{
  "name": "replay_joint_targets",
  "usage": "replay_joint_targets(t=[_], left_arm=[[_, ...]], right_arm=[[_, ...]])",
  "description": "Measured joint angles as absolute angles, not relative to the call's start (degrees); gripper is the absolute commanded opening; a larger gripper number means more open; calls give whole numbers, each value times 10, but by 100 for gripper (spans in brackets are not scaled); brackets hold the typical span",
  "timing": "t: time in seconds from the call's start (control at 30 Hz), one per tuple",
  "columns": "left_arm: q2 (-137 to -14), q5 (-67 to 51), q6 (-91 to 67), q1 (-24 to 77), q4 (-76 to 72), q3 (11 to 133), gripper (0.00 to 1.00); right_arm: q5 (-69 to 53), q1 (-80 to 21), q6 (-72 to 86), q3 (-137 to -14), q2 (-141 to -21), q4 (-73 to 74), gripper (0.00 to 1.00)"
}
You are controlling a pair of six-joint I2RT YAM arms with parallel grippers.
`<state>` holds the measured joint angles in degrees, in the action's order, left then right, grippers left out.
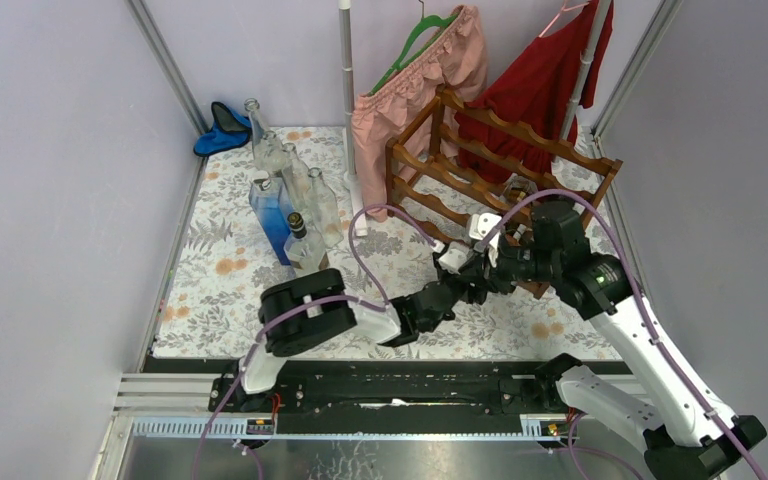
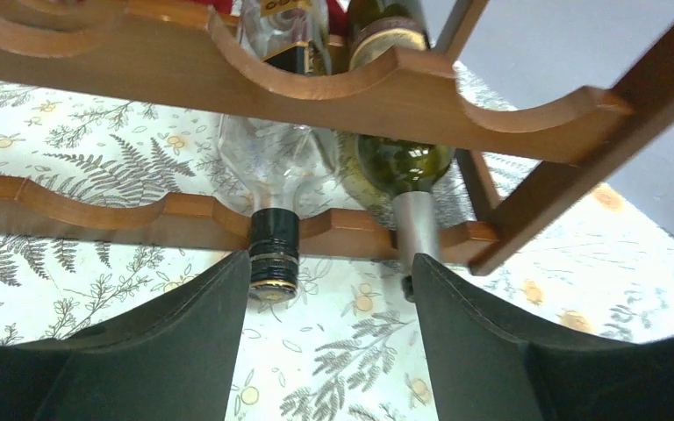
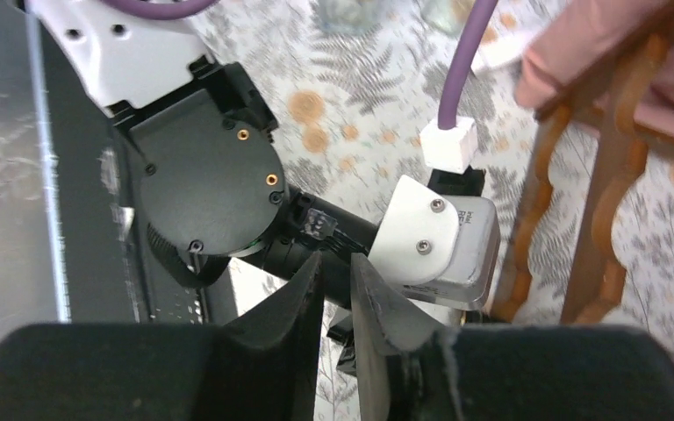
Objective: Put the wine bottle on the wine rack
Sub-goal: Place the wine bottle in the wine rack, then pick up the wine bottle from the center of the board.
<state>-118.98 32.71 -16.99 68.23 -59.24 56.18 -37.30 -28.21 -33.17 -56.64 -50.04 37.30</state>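
Left gripper [image 2: 329,289] gapes wide, empty, before two bottles [image 2: 276,158] lying in the rack [image 2: 386,96] near the table's right edge; right gripper [image 3: 338,307] is barely parted.

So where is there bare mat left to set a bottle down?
Bare mat lies front-left, beside the bottle cluster, and front-right below the wine rack. Crowded: both arms meet at the rack's near corner.

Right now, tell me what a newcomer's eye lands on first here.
The reddish-brown wine rack at the table's far right, both arms bunched at its front. Through the left fingers, spread open: a clear bottle and a green bottle side by side, necks poking out. Spare glass bottles stand left.
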Motion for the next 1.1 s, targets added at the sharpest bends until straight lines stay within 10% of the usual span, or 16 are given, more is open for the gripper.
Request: replay_joint_targets(t=[0.6, 1.1], left_arm=[[-842, 293, -193, 833, -338, 385, 78], [-589, 379, -207, 813, 166, 630, 83]], right_arm=[[-489, -275, -376, -726, -502, 516, 70], [-455, -255, -347, -667, -499, 478, 75]])
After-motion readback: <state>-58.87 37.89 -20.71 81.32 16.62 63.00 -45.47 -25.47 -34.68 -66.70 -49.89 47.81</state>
